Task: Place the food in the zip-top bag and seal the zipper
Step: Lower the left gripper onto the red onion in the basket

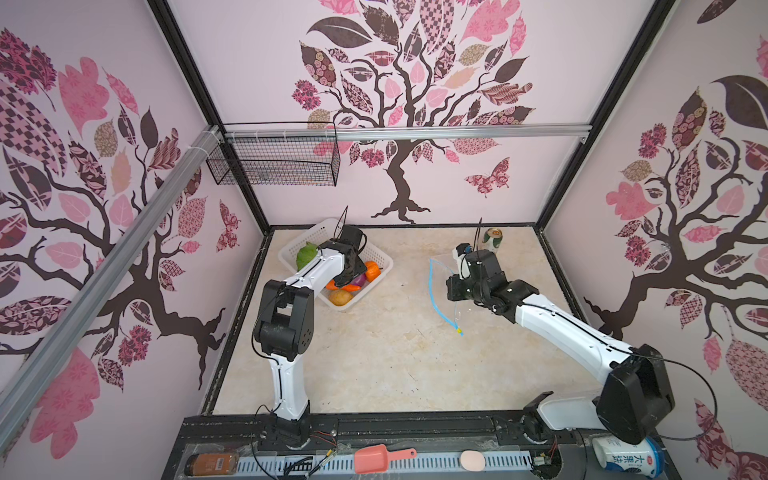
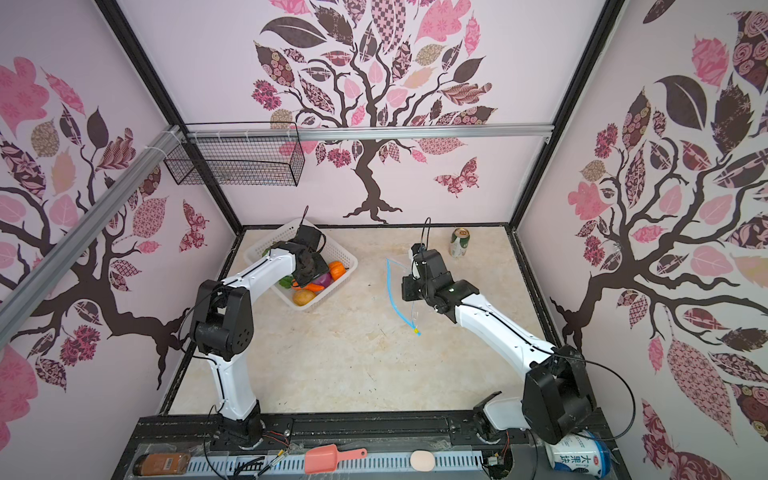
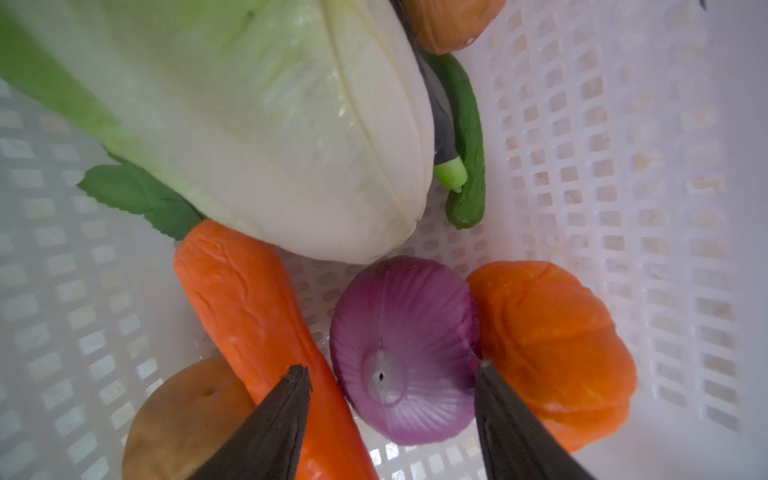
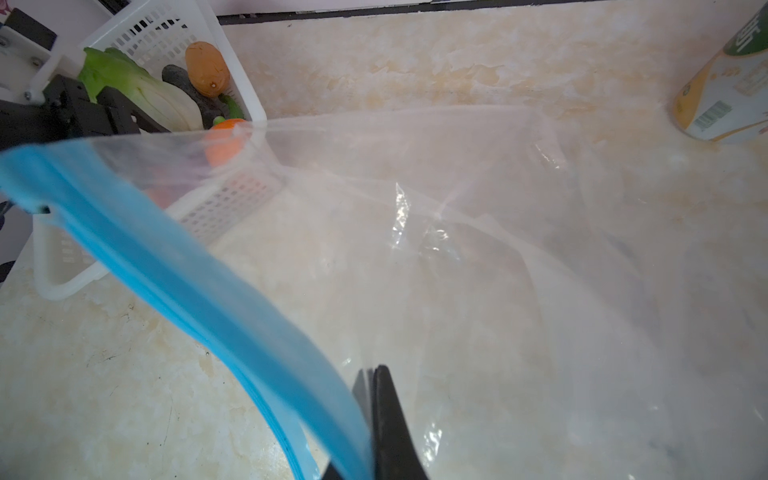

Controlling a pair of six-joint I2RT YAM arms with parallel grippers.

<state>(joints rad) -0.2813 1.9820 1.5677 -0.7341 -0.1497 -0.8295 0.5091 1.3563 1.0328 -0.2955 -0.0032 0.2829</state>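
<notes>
The food lies in a white perforated basket at the back left: napa cabbage, carrot, purple onion, pumpkin and potato. My left gripper hangs open inside the basket, its fingertips on either side of the onion, one over the carrot and one by the pumpkin. The clear zip-top bag is raised off the table on the right. Its light-blue zipper curves down in both top views. My right gripper is shut on the bag's edge beside the zipper.
A green-white drink can stands at the back right, behind the bag. A black wire basket hangs from the rear rail. On the front ledge lie a pink scoop, a brown bottle and a white tub.
</notes>
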